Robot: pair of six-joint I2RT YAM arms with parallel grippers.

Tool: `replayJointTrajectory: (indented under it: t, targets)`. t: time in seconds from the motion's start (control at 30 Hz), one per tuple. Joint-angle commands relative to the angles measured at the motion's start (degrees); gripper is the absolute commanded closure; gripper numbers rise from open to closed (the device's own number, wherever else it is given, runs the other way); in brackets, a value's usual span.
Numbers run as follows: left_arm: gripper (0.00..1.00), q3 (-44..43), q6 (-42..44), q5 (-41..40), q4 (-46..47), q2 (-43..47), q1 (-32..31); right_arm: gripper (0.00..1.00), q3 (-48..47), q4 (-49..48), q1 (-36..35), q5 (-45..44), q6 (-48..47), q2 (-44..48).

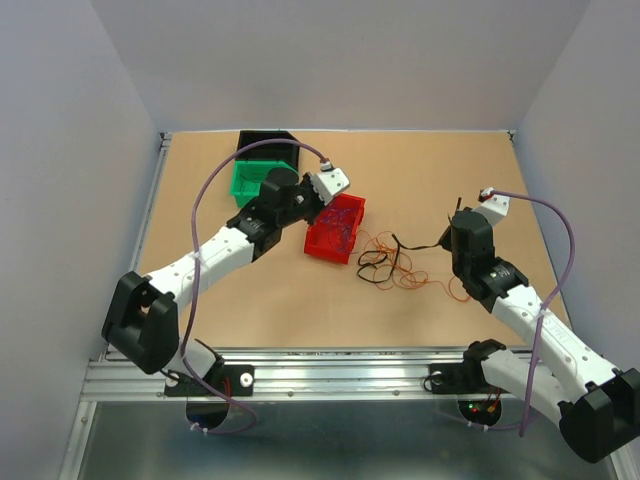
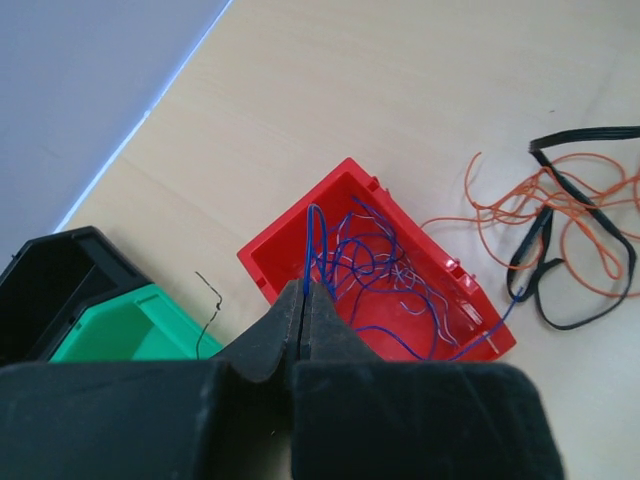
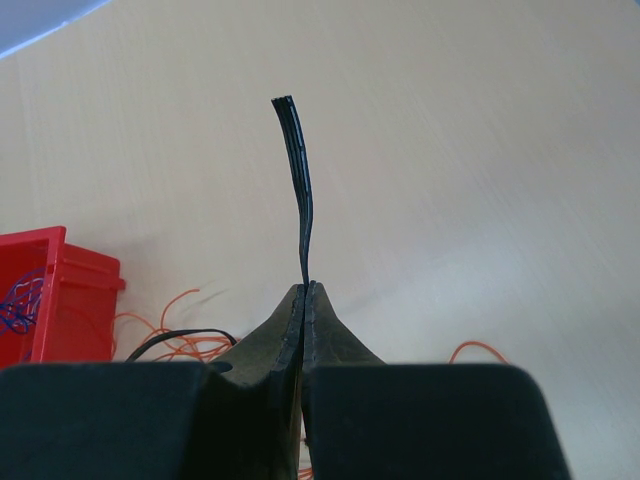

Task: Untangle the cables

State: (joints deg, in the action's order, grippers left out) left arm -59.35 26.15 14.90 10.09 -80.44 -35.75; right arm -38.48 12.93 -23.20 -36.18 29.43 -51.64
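The left gripper [image 2: 304, 290] hangs over the far-left part of the red bin [image 2: 277, 252], shut on a strand of the blue cables [image 2: 372, 266] that lie clumped in that bin. From above, the left gripper [image 1: 318, 210] is at the red bin's [image 1: 351, 204] left side. Orange cables [image 1: 405, 272] and a black cable [image 1: 376, 262] lie tangled on the table to the right of the bin. The right gripper [image 3: 306, 287] is shut on the black cable's end [image 3: 298, 170], which sticks up past its tips. In the top view the right gripper [image 1: 452, 230] is at the right of the tangle.
A green bin [image 1: 243, 181] and a black bin [image 1: 250, 141] stand behind the left arm at the back left. A short black wire piece [image 2: 209, 312] sticks out of the green bin [image 2: 120, 335] toward the red bin. Walls enclose the table.
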Motion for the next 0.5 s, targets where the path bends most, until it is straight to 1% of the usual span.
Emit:
replayJointTrajectory:
  t: [0.0, 0.1, 0.2, 0.33, 0.47]
  targets:
    - [1.0, -3.1, 1.9, -4.9, 4.0, -2.8, -0.4, 0.99, 0.6, -1.3, 0.4, -0.6, 0.2, 0.7]
    - [1.0, -4.8, 2.8, -6.6, 4.8, -6.0, -0.7, 0.99, 0.6, -1.4, 0.4, -0.7, 0.3, 0.6]
    - [1.0, -6.4, 3.6, -8.7, 5.8, -7.4, -1.0, 0.99, 0.5, -1.5, 0.4, -0.7, 0.3, 0.2]
    - [1.0, -7.4, 6.4, -12.8, 7.0, -7.7, -2.1, 0.99, 0.4, -1.5, 0.4, -0.6, 0.2, 0.0]
    - [1.0, -6.0, 8.1, -16.5, 9.7, -7.2, -3.1, 1.0, 0.4, -1.6, 0.4, -0.6, 0.2, 0.2]
